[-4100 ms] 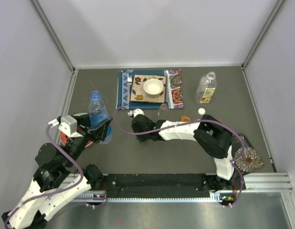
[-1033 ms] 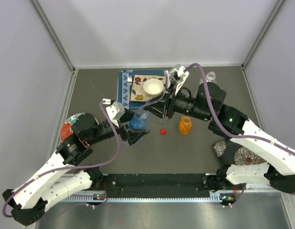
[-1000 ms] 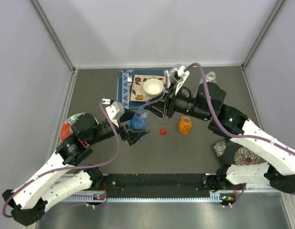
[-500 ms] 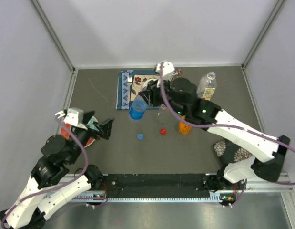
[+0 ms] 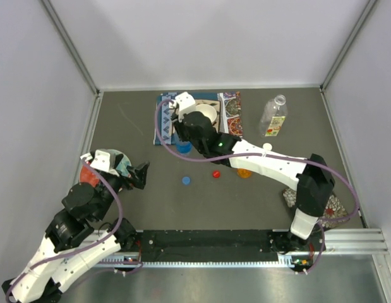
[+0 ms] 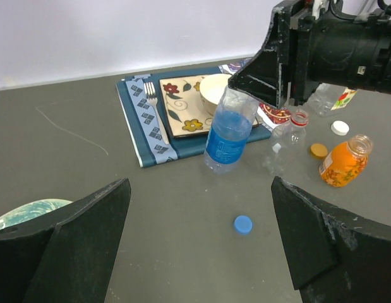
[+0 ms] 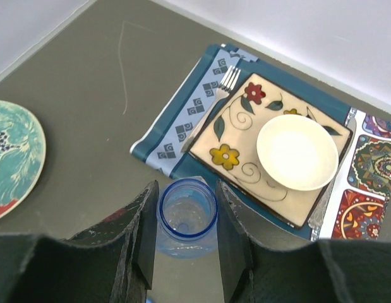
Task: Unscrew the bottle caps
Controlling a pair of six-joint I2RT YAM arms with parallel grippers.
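The right gripper (image 7: 186, 201) is closed on the neck of the blue bottle (image 6: 228, 136), one finger against each side just under its open mouth. The bottle stands about upright, its base by the near edge of the placemat (image 5: 162, 121), left of centre toward the far edge of the table (image 5: 119, 120). The left gripper (image 6: 198, 252) is spread wide and holds nothing. It hangs near the left edge, beside a teal plate (image 7: 12, 158).

All four caps lie loose, so the unscrewing looks done. The blue cap (image 5: 186, 180) and red cap (image 5: 216, 173) are mid-table, and the orange cap (image 6: 318, 150) and white cap (image 6: 339, 127) are further right.

The main risk is a knock. Released at this angle, the bottle would probably stay standing by the placemat, near the patterned plate (image 7: 230, 136) and white bowl (image 7: 297, 151). Knocked over, it would spill whatever it holds, and I cannot tell how much that is.

The right arm also stretches across the middle, over the open orange bottle (image 6: 343, 165) and just beside the red cap. A low sweep back toward the near right corner could topple that bottle or scatter caps.

The far and left edges are walled, so there is little margin beyond the placemat. The widest free stretch is near-left of centre, between the left gripper and the blue cap. Lifting straight up before any sideways move seems safest.
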